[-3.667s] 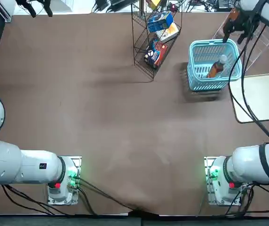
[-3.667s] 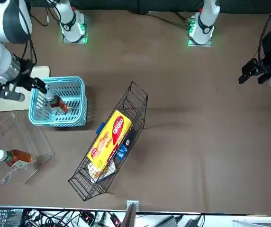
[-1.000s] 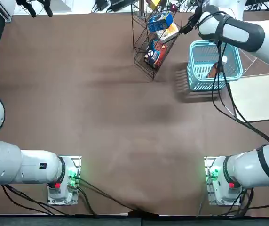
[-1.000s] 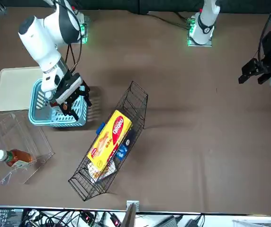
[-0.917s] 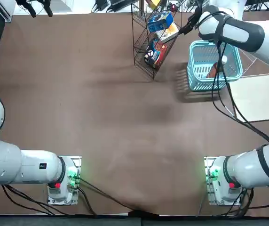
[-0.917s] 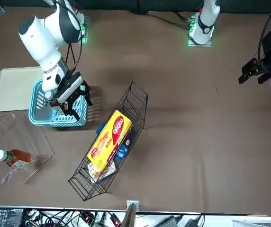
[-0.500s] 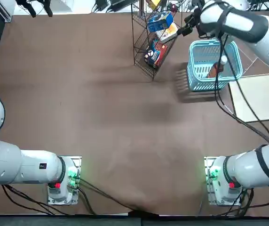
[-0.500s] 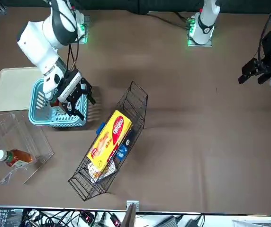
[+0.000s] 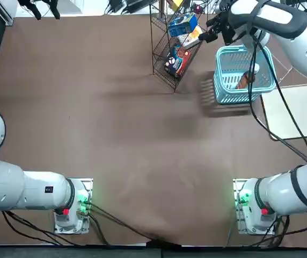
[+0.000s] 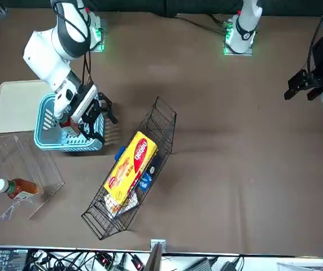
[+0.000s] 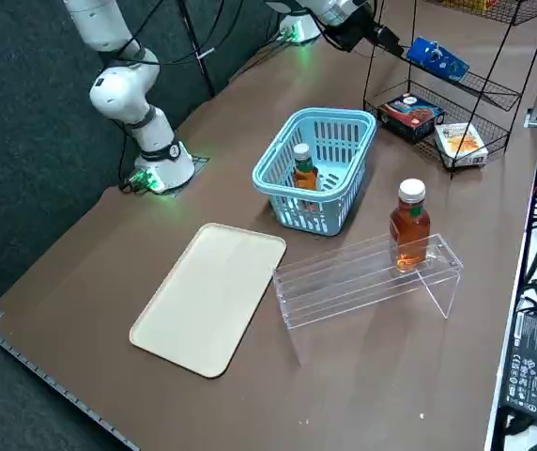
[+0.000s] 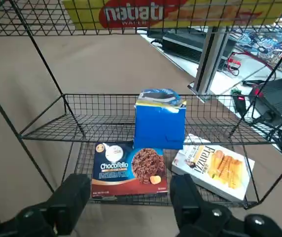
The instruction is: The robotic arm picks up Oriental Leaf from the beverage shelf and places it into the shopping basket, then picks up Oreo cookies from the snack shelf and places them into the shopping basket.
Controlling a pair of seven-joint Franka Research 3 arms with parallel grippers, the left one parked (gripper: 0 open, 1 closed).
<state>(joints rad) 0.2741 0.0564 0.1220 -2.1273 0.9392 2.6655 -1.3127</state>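
Note:
In the right wrist view the blue Oreo cookies box (image 12: 159,121) stands on the middle tier of the black wire snack shelf (image 12: 47,126), straight ahead of my right gripper (image 12: 129,200). That gripper is open and holds nothing. From overhead the gripper (image 9: 210,32) hovers between the snack shelf (image 9: 161,59) and the turquoise shopping basket (image 9: 224,88). One Oriental Leaf bottle (image 11: 303,169) stands inside the basket (image 11: 278,193). Another bottle (image 11: 409,224) stands on the clear beverage shelf (image 11: 362,282).
On the rack's lower tier lie a dark Chocofello packet (image 12: 128,170) and a white Franzzi box (image 12: 215,165); a yellow box (image 12: 175,12) sits on the top tier. A beige tray (image 11: 212,296) lies beside the basket. Black cables trail from the arm over the basket.
My right gripper left the basket, where the bottle now stands, and swung across to the snack shelf, edging closer to the Oreo box over the last second.

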